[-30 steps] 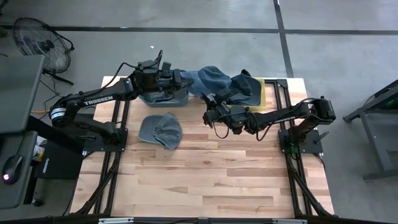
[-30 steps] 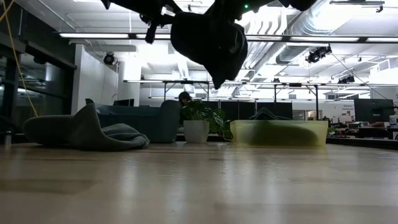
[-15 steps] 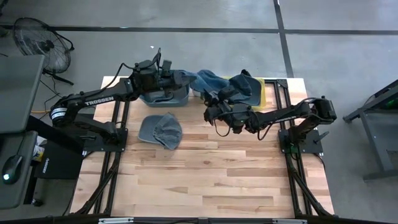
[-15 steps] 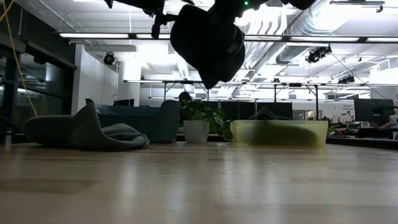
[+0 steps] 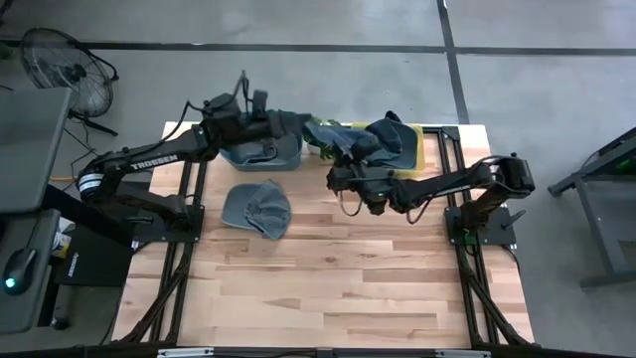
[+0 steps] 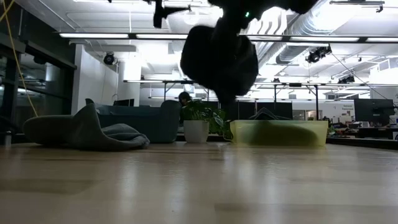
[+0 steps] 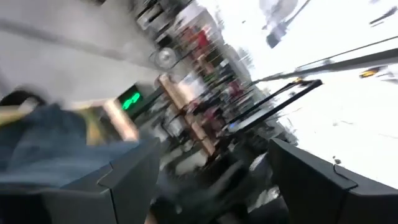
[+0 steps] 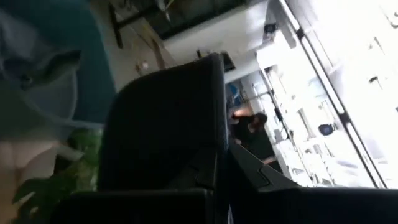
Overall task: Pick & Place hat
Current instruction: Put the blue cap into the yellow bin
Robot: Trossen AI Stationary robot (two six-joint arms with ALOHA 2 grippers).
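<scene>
A blue denim hat (image 5: 336, 132) hangs in the air between the two bins, dark against the ceiling lights in the low view (image 6: 219, 57). My right gripper (image 5: 332, 157) is shut on it, reaching in from the table's right. My left gripper (image 5: 298, 124) stands open just left of the hat, above the blue-grey bin (image 5: 263, 151); its fingers (image 7: 127, 177) are spread wide with nothing between them. A grey hat (image 5: 256, 209) lies flat on the table near the left arm. My right gripper holds the blue hat's cloth (image 8: 43, 68) between its shut fingers (image 8: 186, 143), coming level from the table's right side. The gripper itself hides which part it has. The hat (image 6: 219, 57) hangs below the fingers, slack and lifted clear of the table.
A yellow bin (image 5: 417, 147) at the far right holds dark blue hats (image 5: 393, 139). The blue-grey bin stands at the far left. The wooden table (image 5: 338, 288) stretches toward its near edge. A potted plant (image 6: 198, 121) stands on the table between the bins, and a person shows beyond the far edge.
My left gripper has opened and let go of the blue hat, then risen a little. The hat now hangs from my right gripper alone and has swung toward the yellow bin.
</scene>
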